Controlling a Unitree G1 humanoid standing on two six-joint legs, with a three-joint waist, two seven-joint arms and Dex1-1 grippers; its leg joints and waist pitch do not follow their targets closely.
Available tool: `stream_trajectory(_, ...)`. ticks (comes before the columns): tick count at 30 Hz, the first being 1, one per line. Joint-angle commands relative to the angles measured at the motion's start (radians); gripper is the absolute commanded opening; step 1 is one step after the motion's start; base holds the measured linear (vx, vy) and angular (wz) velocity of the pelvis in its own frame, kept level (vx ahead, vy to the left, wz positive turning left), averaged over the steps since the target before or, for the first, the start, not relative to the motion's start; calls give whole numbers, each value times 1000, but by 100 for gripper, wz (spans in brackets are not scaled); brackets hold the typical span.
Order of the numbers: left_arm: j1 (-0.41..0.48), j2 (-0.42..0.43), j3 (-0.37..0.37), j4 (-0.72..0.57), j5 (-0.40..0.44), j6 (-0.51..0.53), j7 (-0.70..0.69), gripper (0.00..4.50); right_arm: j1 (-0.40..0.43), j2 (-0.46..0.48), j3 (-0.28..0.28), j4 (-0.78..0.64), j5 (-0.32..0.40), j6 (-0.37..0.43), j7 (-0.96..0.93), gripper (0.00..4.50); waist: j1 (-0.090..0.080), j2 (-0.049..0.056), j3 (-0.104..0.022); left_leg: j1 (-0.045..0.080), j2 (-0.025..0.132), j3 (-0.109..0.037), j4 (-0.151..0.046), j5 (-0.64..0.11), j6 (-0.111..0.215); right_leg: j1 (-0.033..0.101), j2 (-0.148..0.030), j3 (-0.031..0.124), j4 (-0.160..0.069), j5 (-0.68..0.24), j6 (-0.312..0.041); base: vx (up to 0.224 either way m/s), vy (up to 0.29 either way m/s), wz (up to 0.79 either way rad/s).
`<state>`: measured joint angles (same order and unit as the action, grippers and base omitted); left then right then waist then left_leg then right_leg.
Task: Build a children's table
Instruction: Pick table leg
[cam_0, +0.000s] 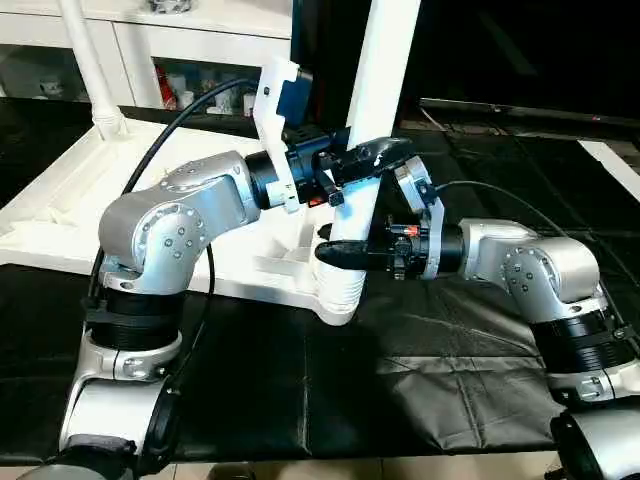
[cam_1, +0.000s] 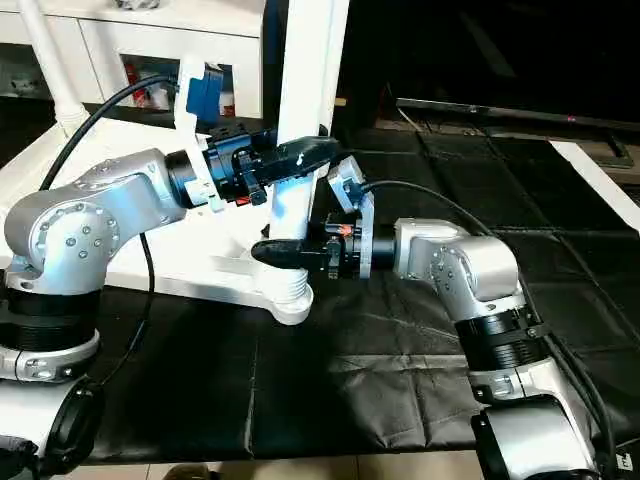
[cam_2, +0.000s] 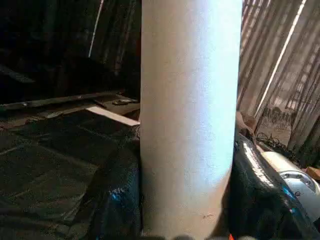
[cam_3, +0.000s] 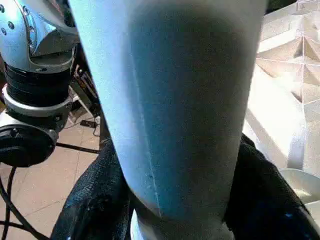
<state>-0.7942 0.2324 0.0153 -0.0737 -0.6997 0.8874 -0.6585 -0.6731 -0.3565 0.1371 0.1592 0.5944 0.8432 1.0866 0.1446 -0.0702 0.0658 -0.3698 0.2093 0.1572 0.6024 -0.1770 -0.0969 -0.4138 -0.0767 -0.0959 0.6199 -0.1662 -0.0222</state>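
The white tabletop (cam_0: 60, 215) lies upside down on the black cloth, ribbed side up. A long white leg (cam_0: 378, 90) stands upright in its near right corner socket (cam_0: 338, 292). My left gripper (cam_0: 365, 160) is shut on this leg at mid-height, its black fingers (cam_2: 117, 200) on both sides of the tube. My right gripper (cam_0: 345, 255) is shut on the same leg lower down, just above the socket. A second white leg (cam_0: 88, 65) stands in the far left corner socket.
A white cabinet with glass doors (cam_0: 180, 60) stands behind the tabletop. A black cloth (cam_0: 420, 380) covers the table around the work. A white board (cam_0: 615, 165) lies at the far right edge.
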Motion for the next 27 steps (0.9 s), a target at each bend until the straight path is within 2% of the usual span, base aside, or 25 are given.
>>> stream_trajectory(1,-19,-10,-5,-33,-27,-1,-12,184,0,-4,-4,13,-14,1,-18,209,2,-2,-81,3,15,7,-63,-95,-26,69,-63,50,-64,-213,-123,0,0,0)
stream_trajectory(9,-21,-23,0,-51,-39,-16,-12,184,4,11,-12,29,-22,1,-52,201,2,0,-82,3,15,7,-62,-94,-27,70,-63,50,-63,-206,-126,0,0,0)
stream_trajectory(11,-22,-32,6,-65,-57,-10,-17,240,8,25,-29,36,-17,4,-74,200,1,2,-81,2,14,7,-63,-101,-30,70,-63,50,-64,-207,-127,0,0,0)
stream_trajectory(12,-24,-41,16,-66,-71,1,-8,240,14,30,-33,33,-18,0,-86,200,3,8,-82,3,15,6,-63,-103,-31,70,-63,50,-64,-209,-128,0,0,0)
stream_trajectory(14,-26,-59,29,-65,-93,12,4,254,30,50,-47,20,-18,-33,-106,200,3,9,-82,4,15,7,-63,-110,-37,69,-64,50,-64,-210,-130,0,0,0)
stream_trajectory(17,-29,-79,44,-60,-109,13,18,292,39,73,-74,18,-12,-41,-148,198,1,8,-82,4,15,5,-64,-121,-40,70,-62,49,-65,-208,-134,0,0,0)
stream_trajectory(19,-31,-92,54,-55,-113,7,30,307,40,83,-86,22,-9,-37,-170,196,1,4,-81,3,14,6,-64,-121,-38,70,-62,49,-67,-213,-132,0,0,0)
stream_trajectory(22,-29,-101,66,-57,-116,6,43,338,50,99,-92,21,-16,-69,-185,196,3,6,-81,4,15,6,-65,-123,-38,69,-63,50,-68,-230,-119,0,0,0)
stream_trajectory(27,-15,-106,108,-67,-139,-8,59,382,57,115,-109,29,-12,-90,-205,196,2,7,-81,3,15,5,-66,-122,-41,70,-63,49,-66,-222,-126,0,0,0)
